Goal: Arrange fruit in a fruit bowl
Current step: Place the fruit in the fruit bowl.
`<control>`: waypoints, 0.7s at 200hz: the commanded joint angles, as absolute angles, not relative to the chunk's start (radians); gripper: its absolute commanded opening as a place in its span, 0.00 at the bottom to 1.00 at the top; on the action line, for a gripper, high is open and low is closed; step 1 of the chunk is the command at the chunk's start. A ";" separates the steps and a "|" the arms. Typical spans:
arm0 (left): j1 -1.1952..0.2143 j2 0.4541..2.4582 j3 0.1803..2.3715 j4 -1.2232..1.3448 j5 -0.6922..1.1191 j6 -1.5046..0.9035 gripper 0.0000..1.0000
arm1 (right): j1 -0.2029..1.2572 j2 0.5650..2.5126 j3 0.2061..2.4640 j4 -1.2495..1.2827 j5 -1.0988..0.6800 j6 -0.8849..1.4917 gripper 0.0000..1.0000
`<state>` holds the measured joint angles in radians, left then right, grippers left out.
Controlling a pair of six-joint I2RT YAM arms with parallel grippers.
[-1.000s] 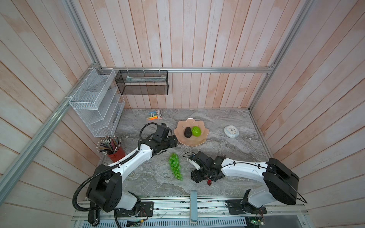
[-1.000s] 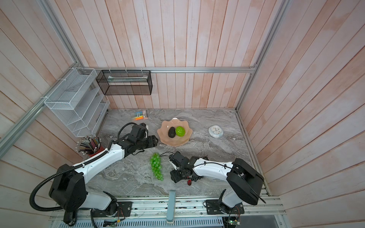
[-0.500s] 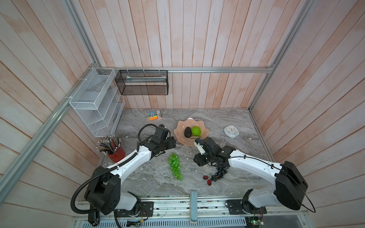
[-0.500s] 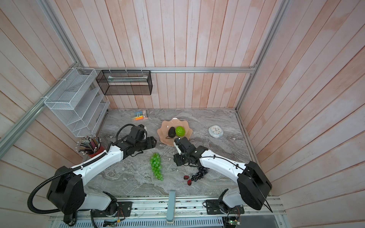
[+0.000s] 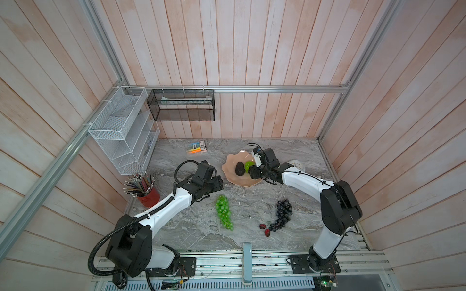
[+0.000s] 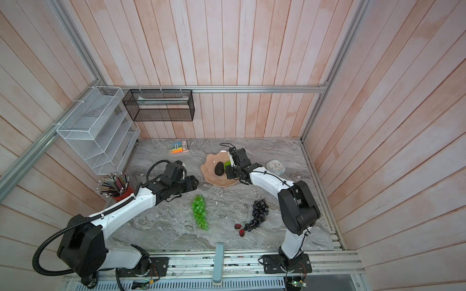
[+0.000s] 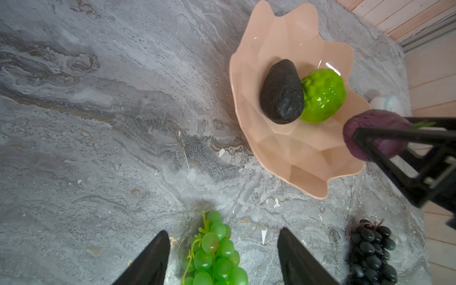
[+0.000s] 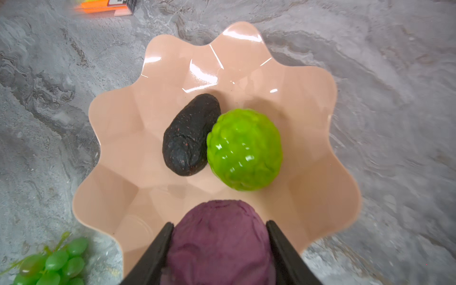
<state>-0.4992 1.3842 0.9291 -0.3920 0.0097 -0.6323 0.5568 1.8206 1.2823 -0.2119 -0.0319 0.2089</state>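
The grey marbled surface (image 5: 191, 226): carries the dish and the loose fruit.
The wide peach-pink dish with scalloped rim (image 8: 118, 138): stands toward the back, between your two arms.
Your left claw (image 7: 223, 232): jaws well apart and empty. It hangs at the stem end of the green grape bunch (image 5: 223, 211), which lies on the surface in front of the dish.
Your right claw (image 8: 219, 223): closed on the small dull-purple ball (image 8: 219, 246), held over the dish near its rim.
The dark purple grape bunch (image 5: 283, 214): on the surface, well apart from the green one.
The dark avocado (image 8: 190, 138) and the bumpy lime-green ball (image 8: 244, 150): in the dish, touching.
The red cherries (image 5: 264, 228): just beside the purple bunch's tip.
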 commanded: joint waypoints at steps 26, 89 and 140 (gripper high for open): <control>-0.494 1.313 0.891 -0.417 -0.021 -0.643 0.71 | 0.559 1.947 1.350 -0.175 -0.094 0.193 0.51; -0.492 1.312 0.895 -0.462 0.035 -0.647 0.72 | 0.563 2.009 1.374 -0.170 -0.102 0.201 0.56; -0.492 1.334 0.897 -0.498 0.135 -0.637 0.73 | 0.574 2.019 1.379 -0.170 -0.085 0.186 0.70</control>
